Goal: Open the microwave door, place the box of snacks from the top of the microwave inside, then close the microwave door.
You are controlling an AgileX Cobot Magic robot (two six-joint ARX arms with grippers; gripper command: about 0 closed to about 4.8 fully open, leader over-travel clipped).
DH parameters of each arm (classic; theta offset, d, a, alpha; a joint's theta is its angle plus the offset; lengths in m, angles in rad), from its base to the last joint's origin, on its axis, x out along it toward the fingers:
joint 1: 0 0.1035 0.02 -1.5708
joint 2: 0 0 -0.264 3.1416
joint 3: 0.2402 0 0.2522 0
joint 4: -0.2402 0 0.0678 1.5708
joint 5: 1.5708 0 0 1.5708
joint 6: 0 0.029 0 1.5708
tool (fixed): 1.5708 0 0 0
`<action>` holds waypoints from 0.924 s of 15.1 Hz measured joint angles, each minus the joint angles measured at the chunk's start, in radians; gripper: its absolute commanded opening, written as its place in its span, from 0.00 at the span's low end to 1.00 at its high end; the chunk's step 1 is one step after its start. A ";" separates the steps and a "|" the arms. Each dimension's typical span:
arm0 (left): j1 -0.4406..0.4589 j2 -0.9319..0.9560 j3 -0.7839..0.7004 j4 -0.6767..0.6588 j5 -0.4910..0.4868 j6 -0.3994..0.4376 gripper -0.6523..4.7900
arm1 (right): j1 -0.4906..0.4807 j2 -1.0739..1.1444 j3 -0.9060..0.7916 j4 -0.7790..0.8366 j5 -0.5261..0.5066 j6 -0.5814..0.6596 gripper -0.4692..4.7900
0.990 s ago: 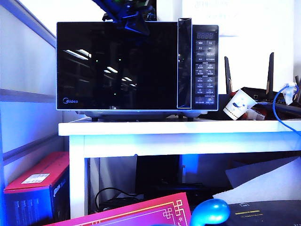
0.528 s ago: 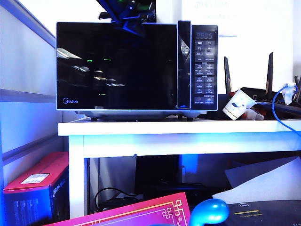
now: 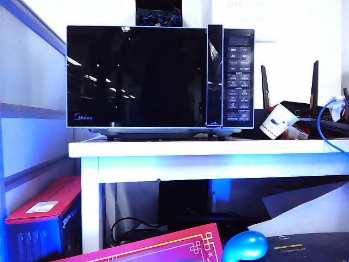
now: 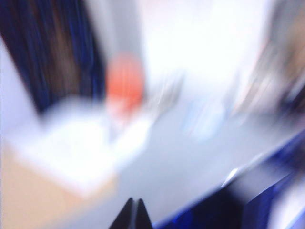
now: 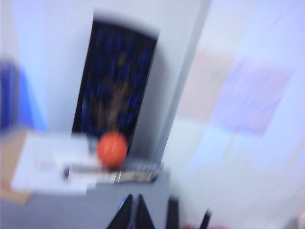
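Observation:
The black microwave [image 3: 240, 76] stands on the white table [image 3: 207, 148] with its glossy microwave door [image 3: 136, 76] flat and shut, the handle strip [image 3: 214, 76] in line with the button panel. No box of snacks shows in any view. Neither arm appears in the exterior view. In the blurred left wrist view my left gripper [image 4: 135, 212] is shut on nothing, over a grey surface. My right gripper [image 5: 134, 210] is also shut and empty, above a grey surface, short of an orange ball [image 5: 112, 149].
A dark box of blue pieces [image 3: 158, 17] sits on top of the microwave at the back. Right of the microwave are a tipped paper cup [image 3: 274, 121], router antennas [image 3: 314, 82] and a blue cable [image 3: 327, 114]. A red box [image 3: 43, 213] lies under the table.
The door, slightly ajar a second ago, has swung fully shut. The arm that was over the microwave's top edge has left the exterior view.

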 measured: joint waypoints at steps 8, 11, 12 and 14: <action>-0.002 -0.837 0.003 -0.682 -0.002 -0.005 0.11 | 0.017 -0.391 0.007 -0.450 -0.097 0.014 0.08; -0.001 -1.039 -0.008 -0.947 -0.003 0.011 0.11 | 0.017 -0.494 -0.080 -0.624 -0.101 0.045 0.08; -0.002 -1.078 -0.018 -0.976 -0.005 0.013 0.11 | 0.017 -0.538 -0.119 -0.620 -0.101 0.071 0.08; 0.000 -1.191 -0.132 -1.054 -0.003 0.013 0.11 | 0.017 -0.660 -0.275 -0.578 -0.104 0.100 0.08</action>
